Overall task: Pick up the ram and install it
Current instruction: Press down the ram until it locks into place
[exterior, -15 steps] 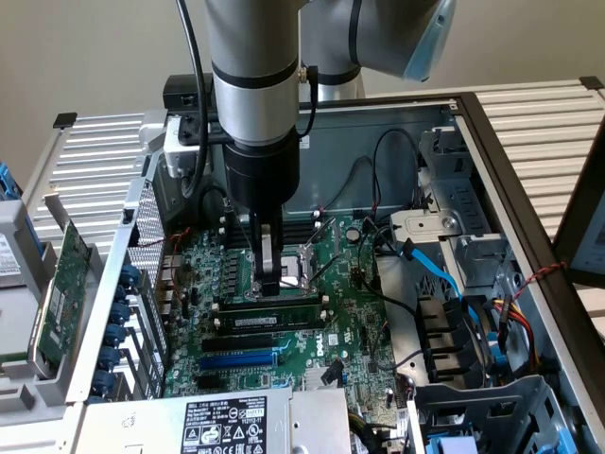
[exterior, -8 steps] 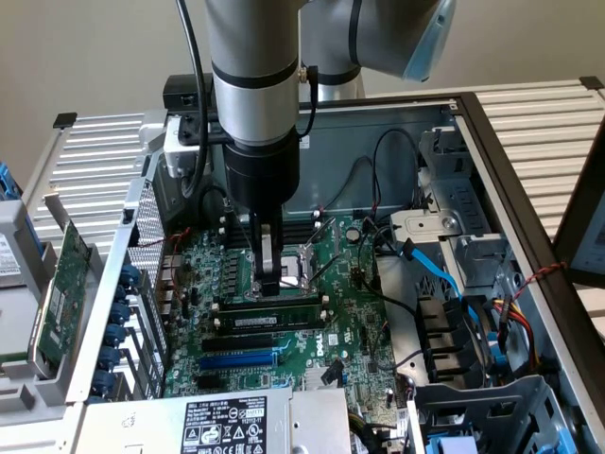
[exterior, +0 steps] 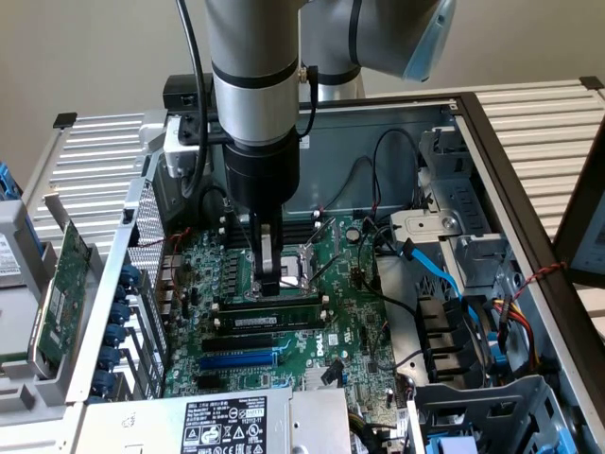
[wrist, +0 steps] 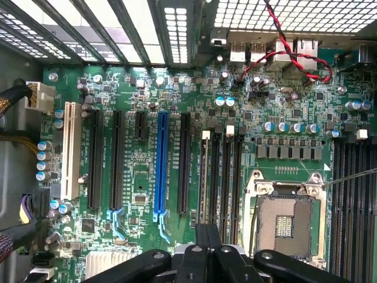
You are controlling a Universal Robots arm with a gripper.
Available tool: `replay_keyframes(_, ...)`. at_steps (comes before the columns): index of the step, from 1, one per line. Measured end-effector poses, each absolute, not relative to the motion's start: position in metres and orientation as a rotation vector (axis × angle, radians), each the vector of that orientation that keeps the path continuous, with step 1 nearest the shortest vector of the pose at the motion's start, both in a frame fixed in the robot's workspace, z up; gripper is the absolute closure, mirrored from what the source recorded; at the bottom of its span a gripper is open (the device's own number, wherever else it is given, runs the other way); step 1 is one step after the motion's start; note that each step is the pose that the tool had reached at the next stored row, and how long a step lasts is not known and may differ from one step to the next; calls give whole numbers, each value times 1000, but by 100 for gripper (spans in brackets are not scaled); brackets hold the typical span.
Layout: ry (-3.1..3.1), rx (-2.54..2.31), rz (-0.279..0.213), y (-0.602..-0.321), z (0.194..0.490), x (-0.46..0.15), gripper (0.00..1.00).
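Right, we start with the open computer case (exterior: 492,170), lying flat on a slatted bench (exterior: 548,123), its green motherboard (exterior: 350,322) facing up. Off at the exterior view's left, a green expansion card (exterior: 59,293) with a bracket leans outside the case wall. On the board we see the empty CPU socket (wrist: 285,221), the blue slot (wrist: 160,162) and the black memory slots (wrist: 224,171). The ram (exterior: 272,312) lies along the slots just in front of the socket, a dark thin stick with a pale label; whether it is fully seated we cannot tell. The end effector (exterior: 270,282) stands upright right over the stick's top edge near its middle, fingers drawn together and narrow, touching or nearly touching it, not wrapped around it.

Handling, as we judge it: light, stiff, thin, fragile at the chips and contact edge. Best taken by the long top edge or short ends, kept upright, pressed evenly so it doesn't flex.
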State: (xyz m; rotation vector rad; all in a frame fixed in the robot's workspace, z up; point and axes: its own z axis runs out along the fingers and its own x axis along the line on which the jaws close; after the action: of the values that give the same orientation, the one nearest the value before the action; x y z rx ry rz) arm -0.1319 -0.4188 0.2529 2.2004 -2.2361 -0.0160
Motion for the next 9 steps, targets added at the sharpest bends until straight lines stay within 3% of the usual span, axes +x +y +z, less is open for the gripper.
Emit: replay_keyframes(9,-2384,2041,-17,-419,253,-132,89)
